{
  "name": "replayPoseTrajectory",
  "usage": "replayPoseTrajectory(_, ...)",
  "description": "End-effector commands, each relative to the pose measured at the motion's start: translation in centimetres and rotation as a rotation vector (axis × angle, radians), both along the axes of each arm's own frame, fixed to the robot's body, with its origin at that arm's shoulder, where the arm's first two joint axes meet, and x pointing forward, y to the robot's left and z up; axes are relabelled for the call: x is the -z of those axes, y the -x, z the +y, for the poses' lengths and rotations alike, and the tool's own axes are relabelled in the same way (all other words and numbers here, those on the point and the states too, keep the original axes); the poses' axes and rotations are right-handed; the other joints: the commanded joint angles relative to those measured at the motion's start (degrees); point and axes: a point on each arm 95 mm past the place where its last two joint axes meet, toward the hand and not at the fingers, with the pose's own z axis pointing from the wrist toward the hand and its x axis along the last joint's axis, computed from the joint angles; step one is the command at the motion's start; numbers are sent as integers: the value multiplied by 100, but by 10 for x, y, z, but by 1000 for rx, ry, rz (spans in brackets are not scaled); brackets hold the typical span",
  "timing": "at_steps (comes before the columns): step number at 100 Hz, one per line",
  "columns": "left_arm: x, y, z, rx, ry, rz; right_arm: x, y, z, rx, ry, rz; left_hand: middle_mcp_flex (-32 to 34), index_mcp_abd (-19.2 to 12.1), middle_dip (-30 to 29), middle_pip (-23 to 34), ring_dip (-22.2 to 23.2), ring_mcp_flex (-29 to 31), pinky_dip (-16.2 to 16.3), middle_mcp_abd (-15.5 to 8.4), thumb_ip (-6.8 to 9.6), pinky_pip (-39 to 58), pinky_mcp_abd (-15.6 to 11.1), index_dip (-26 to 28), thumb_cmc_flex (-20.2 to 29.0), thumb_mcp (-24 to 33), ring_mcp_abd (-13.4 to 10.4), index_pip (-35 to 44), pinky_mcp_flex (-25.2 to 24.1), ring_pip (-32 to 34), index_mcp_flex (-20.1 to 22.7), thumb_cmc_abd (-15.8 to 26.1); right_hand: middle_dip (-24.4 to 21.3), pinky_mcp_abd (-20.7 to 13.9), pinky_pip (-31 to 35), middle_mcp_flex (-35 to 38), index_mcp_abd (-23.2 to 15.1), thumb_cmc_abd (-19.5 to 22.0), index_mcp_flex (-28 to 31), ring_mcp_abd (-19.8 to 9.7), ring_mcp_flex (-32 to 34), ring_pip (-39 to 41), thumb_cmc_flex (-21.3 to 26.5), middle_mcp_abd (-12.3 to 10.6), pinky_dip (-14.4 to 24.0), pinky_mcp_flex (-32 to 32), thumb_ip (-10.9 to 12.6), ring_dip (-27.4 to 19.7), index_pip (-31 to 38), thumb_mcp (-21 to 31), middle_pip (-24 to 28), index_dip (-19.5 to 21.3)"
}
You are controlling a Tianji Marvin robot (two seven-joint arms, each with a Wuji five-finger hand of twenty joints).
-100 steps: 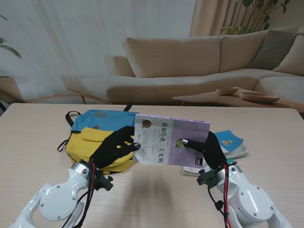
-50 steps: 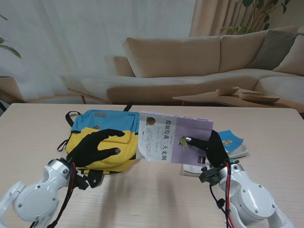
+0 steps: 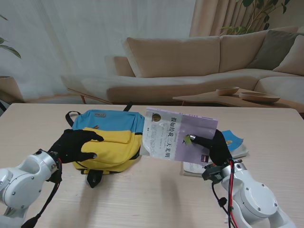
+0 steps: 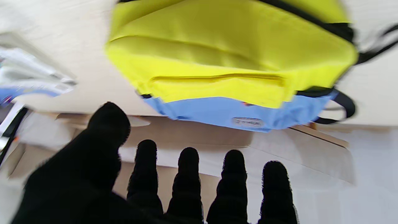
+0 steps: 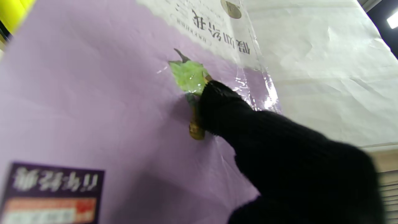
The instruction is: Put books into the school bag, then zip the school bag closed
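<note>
The school bag, yellow in front and blue at the back, lay flat on the table at about 10 o'clock from our stand. Our purple book was lifted off the table at about 1 o'clock, its near-left corner just beside the bag's right edge; whether they touched we could not tell. Our right hand gripped that book, the thumb pressed onto the cover beside the green leaf print, the other fingers hidden behind the book. Beyond it, at 2 o'clock, more books were stacked on the table.

Our left hand was moving above the bag's left end, at 9 o'clock, fingers spread apart and loosely curled, holding nothing; the wrist view showed them apart from the fabric, clear of the bag.

Half a second earlier that hand had hovered in front of the yellow front pocket; it had since drawn back to the left. A second earlier it had been touching the book's left edge. The book had shifted slightly right and tilted.
</note>
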Motion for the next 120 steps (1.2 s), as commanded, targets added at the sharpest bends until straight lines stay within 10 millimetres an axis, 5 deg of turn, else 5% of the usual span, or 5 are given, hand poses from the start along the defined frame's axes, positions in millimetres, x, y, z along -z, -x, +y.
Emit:
replayPoseTrajectory(1,10,2,7,-16,-23,29,0,1,4,-16,-8,-1,-234,-184,90,59,-108,-194,84,-133,195,-260,-161,82,-51,208,-115,64,-145,-111,-271,-96,144,83,219,234,-1001,563,975,-76,340,383,758,-2,88,-7,27,182,1055,561,284,624)
replayPoseTrajectory(56,53,-10,28,-78,-301,-3,1,2,3,-21,-9,6,-827,-664,80,203,-176,-694,24,-329,117,-811,-415,-148,121,830,-369,-94,-145,-162,-591,-213,153,78,228,226,-1000,552,992,-76,325,416,762,-2,115,-25,31,195,1051,568,307,685)
replayPoseTrajectory(92,66,-23,23,-108,-254,-35,2,3,3,-30,-14,15,-293,-956,232,565,27,-381,19,-211,-47,-153,-286,1260,2173,-865,-258,2004,-117,457,1188,119,164,82,241,218,-1009,548,997,-71,314,433,764,8,138,-41,38,204,1036,569,314,719)
replayPoseTrajectory(116,56,-25,16,-128,-158,-65,4,3,4,-46,-1,21,1044,-937,464,1075,223,522,17,-174,23,796,16,1777,2554,-1405,23,2659,231,1064,2000,355,170,94,329,223,-997,546,1000,-4,276,480,758,34,196,-77,57,229,1018,564,314,720)
replayPoseTrajectory(120,53,-26,15,-132,-134,-71,4,3,3,-60,5,31,1504,-869,1219,1175,303,736,-33,-145,46,1190,90,1902,2623,-1465,94,2644,318,1248,2054,364,174,77,389,203,-993,551,974,29,258,516,755,63,230,-83,63,248,1002,558,315,712)
